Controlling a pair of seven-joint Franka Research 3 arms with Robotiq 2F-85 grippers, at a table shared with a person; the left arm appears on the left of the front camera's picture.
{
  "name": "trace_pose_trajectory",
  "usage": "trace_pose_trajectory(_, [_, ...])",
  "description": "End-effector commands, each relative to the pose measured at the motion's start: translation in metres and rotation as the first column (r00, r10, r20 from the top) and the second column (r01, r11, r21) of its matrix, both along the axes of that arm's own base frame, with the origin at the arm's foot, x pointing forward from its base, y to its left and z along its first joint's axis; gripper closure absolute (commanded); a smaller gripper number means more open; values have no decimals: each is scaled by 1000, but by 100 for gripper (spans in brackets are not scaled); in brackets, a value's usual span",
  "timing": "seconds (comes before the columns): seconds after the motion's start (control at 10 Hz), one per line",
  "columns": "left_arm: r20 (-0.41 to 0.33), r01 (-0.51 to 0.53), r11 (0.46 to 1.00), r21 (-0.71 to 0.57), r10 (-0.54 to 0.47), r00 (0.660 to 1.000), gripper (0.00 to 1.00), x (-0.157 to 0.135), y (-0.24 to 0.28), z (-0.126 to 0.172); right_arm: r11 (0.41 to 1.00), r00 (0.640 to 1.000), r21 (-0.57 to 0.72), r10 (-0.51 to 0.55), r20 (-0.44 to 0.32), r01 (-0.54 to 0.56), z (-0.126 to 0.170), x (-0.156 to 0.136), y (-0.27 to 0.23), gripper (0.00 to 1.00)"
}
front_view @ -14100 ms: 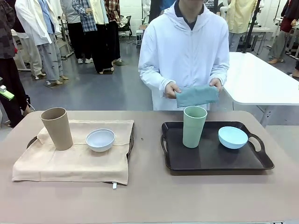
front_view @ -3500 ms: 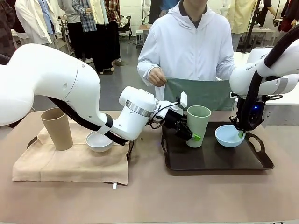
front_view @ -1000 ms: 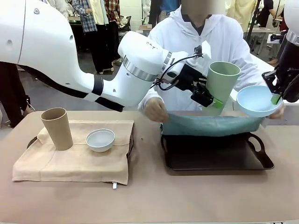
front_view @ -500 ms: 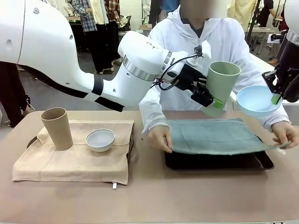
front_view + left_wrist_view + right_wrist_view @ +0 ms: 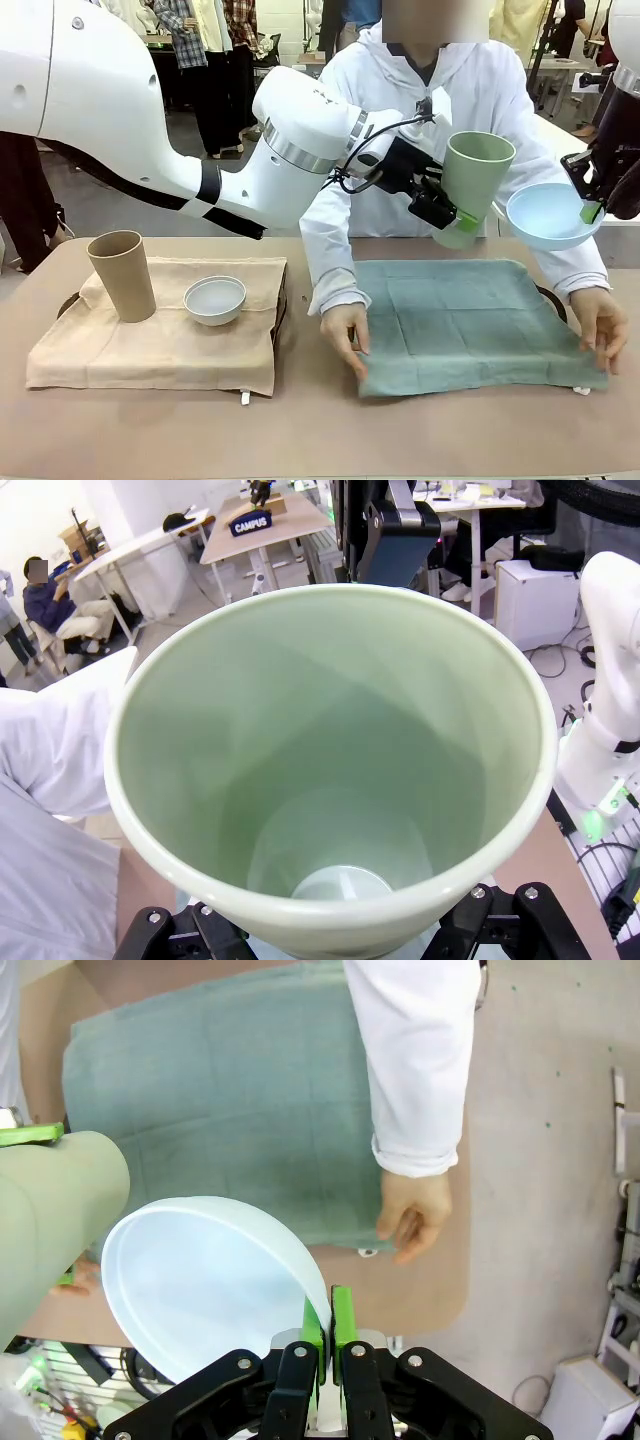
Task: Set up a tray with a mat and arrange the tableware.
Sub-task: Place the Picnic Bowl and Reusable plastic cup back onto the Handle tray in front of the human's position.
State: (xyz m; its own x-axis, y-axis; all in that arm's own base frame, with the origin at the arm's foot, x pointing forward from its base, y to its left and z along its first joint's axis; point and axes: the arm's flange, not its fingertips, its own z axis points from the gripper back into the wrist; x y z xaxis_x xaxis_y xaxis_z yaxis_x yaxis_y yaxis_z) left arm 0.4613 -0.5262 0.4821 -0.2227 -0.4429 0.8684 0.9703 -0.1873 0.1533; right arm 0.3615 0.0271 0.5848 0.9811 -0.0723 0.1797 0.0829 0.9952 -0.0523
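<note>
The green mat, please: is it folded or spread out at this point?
Spread out. The green mat lies flat over the tray, and the person's hands hold its near corners.

Front camera facing across the table point(image 5: 300, 430) toward the person, right wrist camera looking down, both seeing the green mat point(image 5: 470, 325) point(image 5: 230, 1110), left wrist camera peering closely into the green cup point(image 5: 330, 770).

Pale green cup point(image 5: 472, 185) is up in the air at about 1 o'clock, tilted, held by its lower half. Light blue bowl point(image 5: 547, 215) hangs tipped at 2 o'clock, pinched by its rim. Teal mat point(image 5: 470, 320) lies flat (tray edge point(image 5: 553, 298) peeks out). Tan cup point(image 5: 122, 275) upright and white bowl point(image 5: 215, 299) sit at 9 o'clock.
</note>
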Motion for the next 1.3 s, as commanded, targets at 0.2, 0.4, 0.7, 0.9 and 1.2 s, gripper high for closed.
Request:
trace_pose_trajectory(0.2, [5,17,1000,-6,-17,1000,100,-3,4,1,1000,1000,1,7,1,-7,1,3,-1,100])
trace_pose_trajectory(0.4, [5,17,1000,-6,-17,1000,100,-3,4,1,1000,1000,1,7,1,-7,1,3,-1,100])
trace_pose_trajectory(0.7, [5,17,1000,-6,-17,1000,100,-3,4,1,1000,1000,1,7,1,-7,1,3,-1,100])
trace_pose_trajectory(0.9, [5,17,1000,-6,-17,1000,100,-3,4,1,1000,1000,1,7,1,-7,1,3,-1,100])
trace_pose_trajectory(1.2, [5,17,1000,-6,-17,1000,100,-3,4,1,1000,1000,1,7,1,-7,1,3,-1,100])
